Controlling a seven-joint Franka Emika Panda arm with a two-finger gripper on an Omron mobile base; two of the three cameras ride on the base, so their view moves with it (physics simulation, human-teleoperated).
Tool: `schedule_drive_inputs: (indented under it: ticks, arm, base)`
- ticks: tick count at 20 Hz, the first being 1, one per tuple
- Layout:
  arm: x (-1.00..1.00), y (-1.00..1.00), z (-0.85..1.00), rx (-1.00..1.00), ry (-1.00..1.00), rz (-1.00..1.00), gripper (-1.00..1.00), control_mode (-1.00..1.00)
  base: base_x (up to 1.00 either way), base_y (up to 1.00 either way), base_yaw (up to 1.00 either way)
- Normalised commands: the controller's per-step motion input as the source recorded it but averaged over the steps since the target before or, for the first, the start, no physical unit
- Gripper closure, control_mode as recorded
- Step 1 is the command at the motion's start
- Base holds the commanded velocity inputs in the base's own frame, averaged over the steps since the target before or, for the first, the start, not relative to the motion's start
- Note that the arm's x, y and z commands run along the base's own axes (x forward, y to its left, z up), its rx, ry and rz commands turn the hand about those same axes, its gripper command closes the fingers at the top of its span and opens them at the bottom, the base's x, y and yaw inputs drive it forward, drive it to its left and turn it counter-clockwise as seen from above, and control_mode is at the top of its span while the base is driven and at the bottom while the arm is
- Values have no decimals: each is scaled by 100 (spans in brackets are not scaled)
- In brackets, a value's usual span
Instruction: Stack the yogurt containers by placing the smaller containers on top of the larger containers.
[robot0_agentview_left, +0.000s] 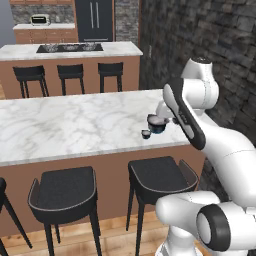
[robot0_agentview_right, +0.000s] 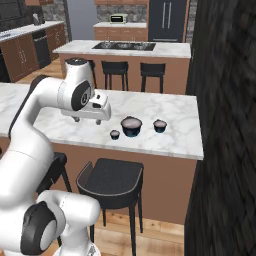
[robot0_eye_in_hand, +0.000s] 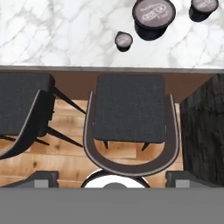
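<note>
The white marble bench (robot0_agentview_right: 165, 107) is sitting in a kitchen with a wood floor (robot0_eye_in_hand: 65, 153) and a dark brick wall (robot0_agentview_right: 225, 125). Near the bench's front edge, toward its right end, a small cup (robot0_agentview_right: 115, 134) is standing just beside the big tub (robot0_agentview_right: 131, 126). Another small cup (robot0_agentview_right: 160, 125) is standing nearer the right edge. The end effector (robot0_eye_in_hand: 112, 175) is hanging wide open above a black stool (robot0_eye_in_hand: 129, 109).

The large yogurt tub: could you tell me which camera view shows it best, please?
The hand view: the large tub is seen from above, its lid lettering visible. The right base view shows it small, between two small cups. In the left base view the arm partly hides it.
</note>
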Motion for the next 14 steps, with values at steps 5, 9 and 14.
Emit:
schedule_drive_inputs:
  ticks: [5,9,14]
  arm:
    - [8,-30,0,0,0,0,-100,-100]
    - [6,-36,0,0,0,-1,-100,-100]
    - [4,-42,0,0,0,-2,-100,-100]
  base:
    - [0,0,0]
    - [0,0,0]
    - [0,0,0]
